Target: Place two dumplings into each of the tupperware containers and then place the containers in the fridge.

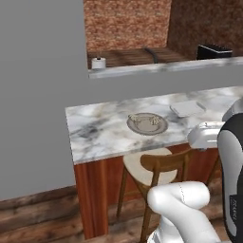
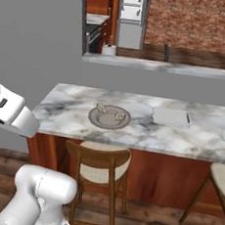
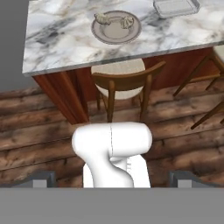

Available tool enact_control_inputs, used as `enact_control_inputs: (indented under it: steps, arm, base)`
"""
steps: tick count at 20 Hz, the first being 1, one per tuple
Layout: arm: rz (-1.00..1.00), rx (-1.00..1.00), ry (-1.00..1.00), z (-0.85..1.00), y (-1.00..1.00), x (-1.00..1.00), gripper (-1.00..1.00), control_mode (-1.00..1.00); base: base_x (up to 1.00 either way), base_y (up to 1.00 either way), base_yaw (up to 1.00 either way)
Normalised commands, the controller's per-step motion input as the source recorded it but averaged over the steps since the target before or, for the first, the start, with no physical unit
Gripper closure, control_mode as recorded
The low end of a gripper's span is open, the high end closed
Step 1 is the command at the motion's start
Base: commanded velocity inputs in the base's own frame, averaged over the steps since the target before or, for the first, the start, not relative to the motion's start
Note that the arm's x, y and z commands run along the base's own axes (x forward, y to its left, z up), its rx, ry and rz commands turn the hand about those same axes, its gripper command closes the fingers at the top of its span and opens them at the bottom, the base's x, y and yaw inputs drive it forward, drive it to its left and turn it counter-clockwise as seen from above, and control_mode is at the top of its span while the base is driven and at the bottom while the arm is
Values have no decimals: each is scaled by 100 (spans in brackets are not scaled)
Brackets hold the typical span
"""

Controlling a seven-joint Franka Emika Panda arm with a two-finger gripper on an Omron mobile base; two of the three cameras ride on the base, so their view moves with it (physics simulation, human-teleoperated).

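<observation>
Two dumplings (image 3: 103,18) (image 3: 127,20) lie on a round grey-brown plate (image 3: 116,35) on the marble counter (image 3: 57,43); the pair also shows on the plate in the left base view (image 1: 154,122) and the right base view (image 2: 119,116). One tupperware container (image 3: 175,6) (image 1: 187,108) (image 2: 170,116) sits to the plate's right, and I see nothing in it. My gripper (image 3: 111,179) hangs well back from the counter, over the floor. Its dark fingertips (image 3: 39,179) stand wide apart, open, with nothing between them. The fridge (image 2: 131,13) stands far behind the pass-through.
A wooden stool (image 3: 122,76) (image 1: 152,166) is tucked under the counter below the plate, and another stool (image 2: 223,175) stands to its right. A raised ledge (image 2: 154,64) behind the counter carries a paper roll (image 2: 109,50). A grey wall (image 1: 38,95) closes the left.
</observation>
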Motion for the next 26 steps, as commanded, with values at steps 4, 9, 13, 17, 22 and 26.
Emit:
enact_control_inputs:
  steps: [4, 9, 13, 17, 22, 26]
  arm:
    - [0, 0, 0, 0, 0, 0, -100, 100]
    - [0, 0, 0, 0, 0, 0, -100, 100]
    - [0, 0, 0, 0, 0, 0, -100, 100]
    - [0, 0, 0, 0, 0, 0, -100, 100]
    - [0, 0, 0, 0, 0, 0, -100, 100]
    - [0, 0, 0, 0, 0, 0, -100, 100]
  base:
    - [48, 0, 7]
    - [45, 0, 6]
    - [5, -13, 0]
    - [10, -28, 0]
    - [12, -41, 0]
    - [-15, -44, 0]
